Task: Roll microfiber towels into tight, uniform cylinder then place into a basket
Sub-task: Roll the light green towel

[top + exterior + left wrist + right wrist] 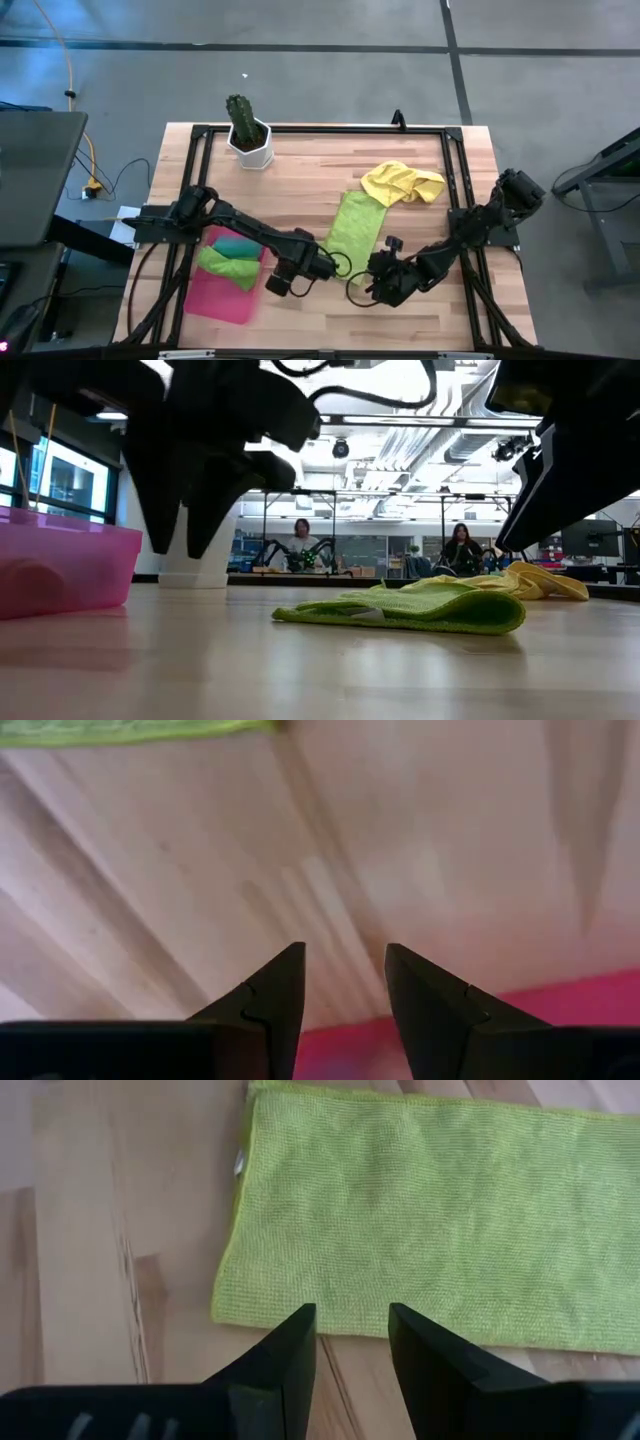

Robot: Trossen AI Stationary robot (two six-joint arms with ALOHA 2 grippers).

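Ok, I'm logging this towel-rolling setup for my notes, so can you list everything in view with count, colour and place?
Lime green towel: one, folded into a flat strip, mid-table.
Yellow towel: one, crumpled, just beyond the lime green towel's far end.
Rolled towels: two, one green, one teal, inside the basket.
Basket: one, pink-red, near-left of the table.
Cactus in a white pot: one, far-left of the table.
Table: one, light wood with a black frame.
People: two, seated far back in the room.
Left gripper: dark, fingers apart, empty, beside the basket.
Right gripper: dark, fingers apart, empty, at the strip's near end.
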